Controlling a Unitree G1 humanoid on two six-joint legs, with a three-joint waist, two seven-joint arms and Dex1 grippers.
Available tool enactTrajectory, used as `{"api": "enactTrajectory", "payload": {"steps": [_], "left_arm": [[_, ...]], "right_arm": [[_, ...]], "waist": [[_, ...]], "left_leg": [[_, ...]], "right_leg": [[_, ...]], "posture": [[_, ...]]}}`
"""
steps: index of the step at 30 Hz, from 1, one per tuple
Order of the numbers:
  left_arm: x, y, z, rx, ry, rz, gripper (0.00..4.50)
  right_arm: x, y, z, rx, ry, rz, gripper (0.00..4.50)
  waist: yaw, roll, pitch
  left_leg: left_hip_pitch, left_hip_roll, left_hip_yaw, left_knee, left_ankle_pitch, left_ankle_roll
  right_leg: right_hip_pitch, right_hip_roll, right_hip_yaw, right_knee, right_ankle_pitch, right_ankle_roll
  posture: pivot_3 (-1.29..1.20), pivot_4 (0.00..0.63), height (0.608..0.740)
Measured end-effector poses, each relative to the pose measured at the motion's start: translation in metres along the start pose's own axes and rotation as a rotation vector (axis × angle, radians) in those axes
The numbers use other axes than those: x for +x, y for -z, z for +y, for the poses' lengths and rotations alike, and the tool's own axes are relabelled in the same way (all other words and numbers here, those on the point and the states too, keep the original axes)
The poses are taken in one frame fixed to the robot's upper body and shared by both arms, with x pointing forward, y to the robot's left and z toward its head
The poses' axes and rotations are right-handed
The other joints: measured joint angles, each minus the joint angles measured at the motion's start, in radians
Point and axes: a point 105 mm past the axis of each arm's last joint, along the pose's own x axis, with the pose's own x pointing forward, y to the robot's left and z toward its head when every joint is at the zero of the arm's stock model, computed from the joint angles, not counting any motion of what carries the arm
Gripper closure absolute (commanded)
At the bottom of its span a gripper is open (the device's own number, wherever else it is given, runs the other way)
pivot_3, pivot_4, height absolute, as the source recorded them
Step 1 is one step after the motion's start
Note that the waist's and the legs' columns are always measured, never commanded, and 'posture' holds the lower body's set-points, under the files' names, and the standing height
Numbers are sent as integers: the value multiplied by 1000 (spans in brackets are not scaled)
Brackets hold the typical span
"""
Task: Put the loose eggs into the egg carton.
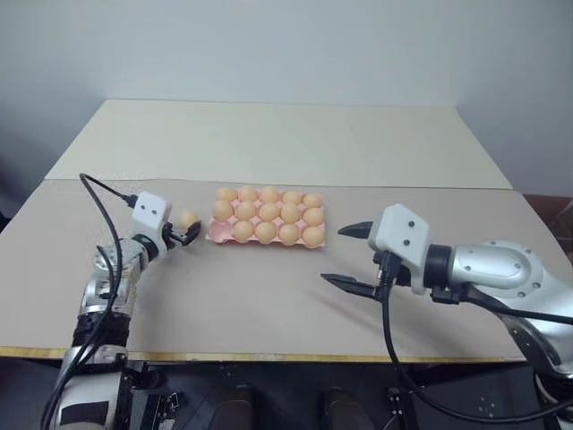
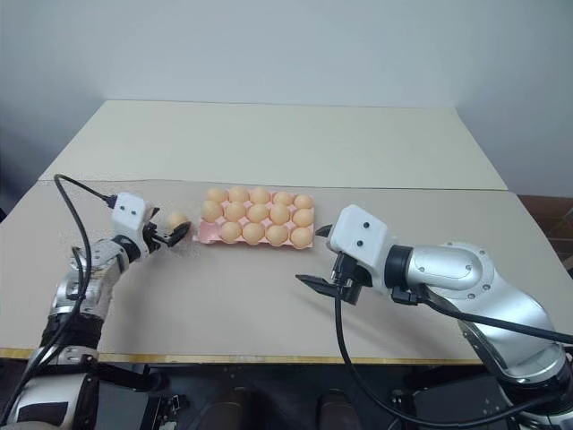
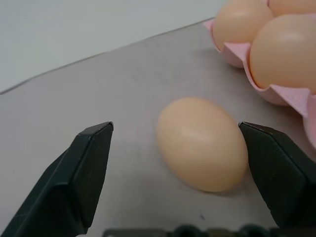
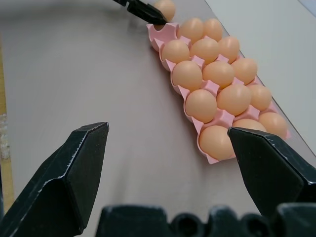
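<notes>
Left gripper [image 1: 186, 235] at the last loose egg [image 1: 187, 219]
Its fingers are spread around the egg on the desk [image 1: 269, 296], just beside the nearly full carton [image 1: 213, 235]; the right gripper [image 1: 351, 257] hovers nearby, fingers spread, empty.

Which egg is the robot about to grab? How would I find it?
Find the pink egg carton in the middle of the table. Just off its left end lies one loose egg, between the open fingers of the left gripper. It rests on bare table, not in a cup.
</notes>
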Motion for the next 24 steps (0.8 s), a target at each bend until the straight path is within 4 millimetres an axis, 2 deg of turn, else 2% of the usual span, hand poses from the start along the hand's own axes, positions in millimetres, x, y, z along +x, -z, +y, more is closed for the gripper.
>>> {"api": "enactTrajectory", "payload": {"steps": [3, 8, 12, 15, 16, 24], "left_arm": [[7, 2, -7, -15, 16, -11, 139], [12, 2, -6, -9, 13, -33, 139], [16, 2, -6, 1, 9, -52, 1019], [18, 0, -6, 8, 6, -61, 2066], [19, 0, -6, 16, 2, -63, 2283], [19, 0, -6, 61, 4, -59, 2283]], "right_arm": [[0, 0, -1, 1, 11, 1, 0], [-2, 1, -4, 8, 28, 9, 0], [-2, 1, -4, 8, 30, 10, 0], [-2, 1, -4, 9, 32, 10, 0], [-2, 1, -4, 9, 34, 10, 0], [-1, 1, -6, 10, 50, 9, 0]], "waist": [[0, 0, 0], [0, 0, 0], [0, 0, 0], [0, 0, 0], [0, 0, 0], [-1, 0, 0]], "left_leg": [[0, 0, 0, 0, 0, 0], [0, 0, 0, 0, 0, 0], [0, 0, 0, 0, 0, 0], [-1, 0, 0, 0, 0, 0], [-1, 0, 0, 0, 0, 0], [-1, 0, 0, 0, 0, 0]], "right_leg": [[0, 0, 0, 0, 0, 0], [0, 0, 0, 0, 0, 0], [0, 0, 0, 0, 0, 0], [0, 0, 0, 0, 0, 0], [0, 0, 0, 0, 0, 0], [0, 0, 0, 0, 0, 0]], "posture": [[0, 150, 740], [0, 150, 740], [0, 150, 740], [0, 150, 740], [0, 150, 740], [0, 150, 740]]}}
